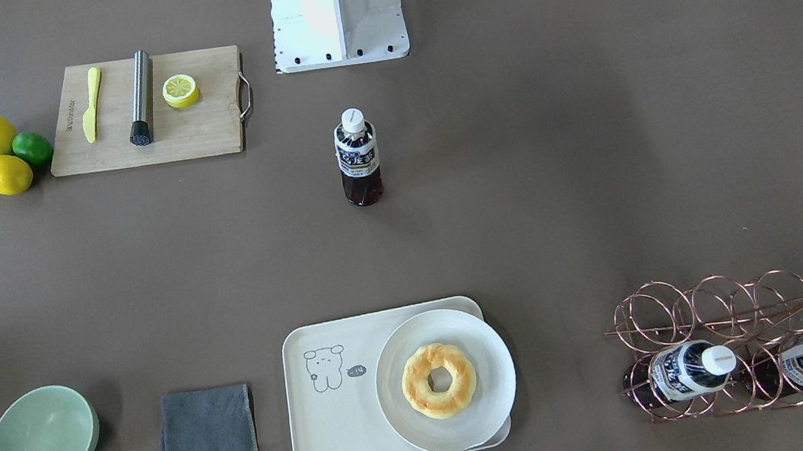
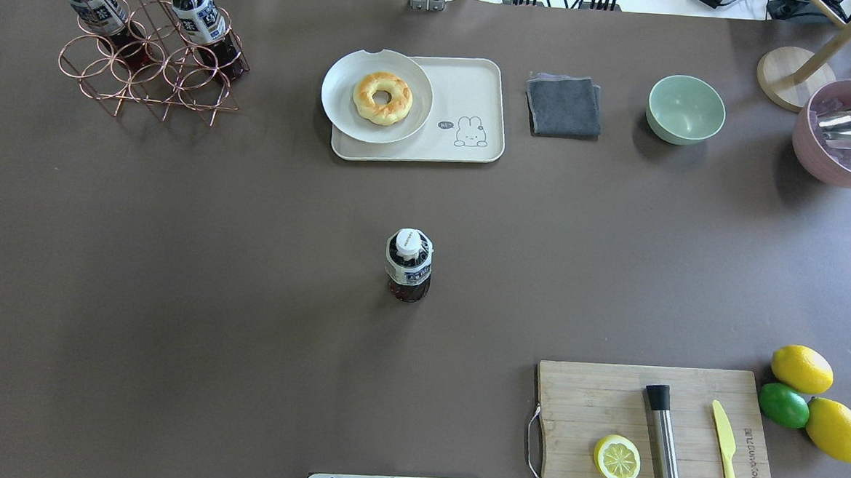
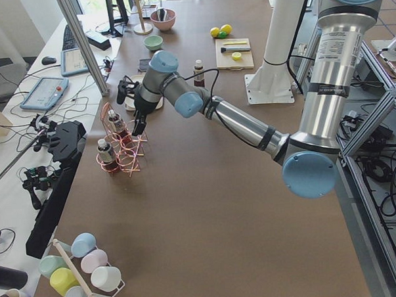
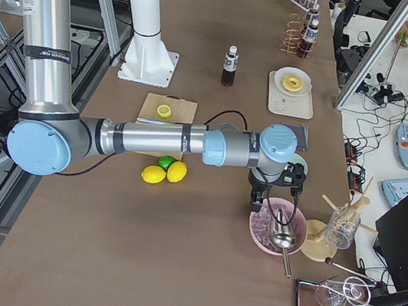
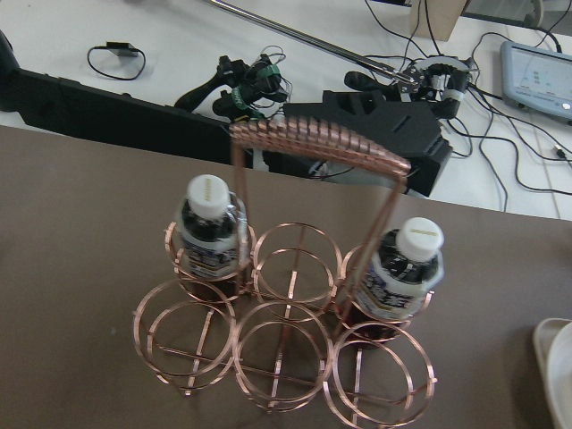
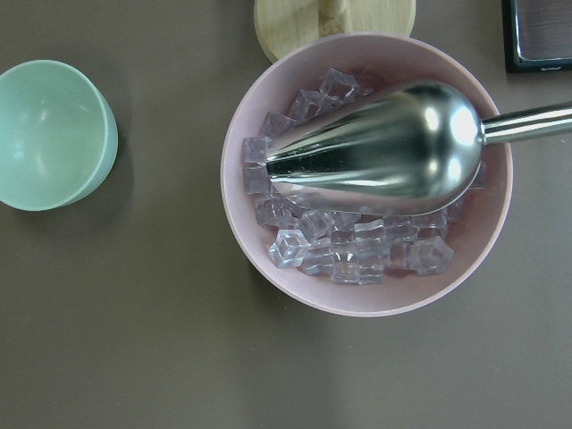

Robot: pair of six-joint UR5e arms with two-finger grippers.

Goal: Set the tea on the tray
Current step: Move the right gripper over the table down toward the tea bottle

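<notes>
The tea [image 1: 359, 158] is a small bottle of dark tea with a white cap and a white-and-blue label. It stands upright alone mid-table, and also shows in the overhead view [image 2: 408, 265]. The cream tray [image 1: 335, 433] with the cartoon lies at the table's far side from the robot [image 2: 477, 89]. My left gripper [image 3: 139, 121] hangs over the copper rack, far from the tea; it is open. My right gripper [image 4: 258, 203] hovers over a pink bowl at the table's end; it is open.
A round white plate [image 1: 485, 407] with a donut covers half the tray. The copper rack [image 5: 286, 349] holds two look-alike bottles [image 5: 210, 228]. A grey cloth [image 1: 205, 436], a green bowl [image 1: 43, 438], a cutting board [image 1: 205, 127] and a pink ice bowl [image 6: 268, 295] with a scoop are around.
</notes>
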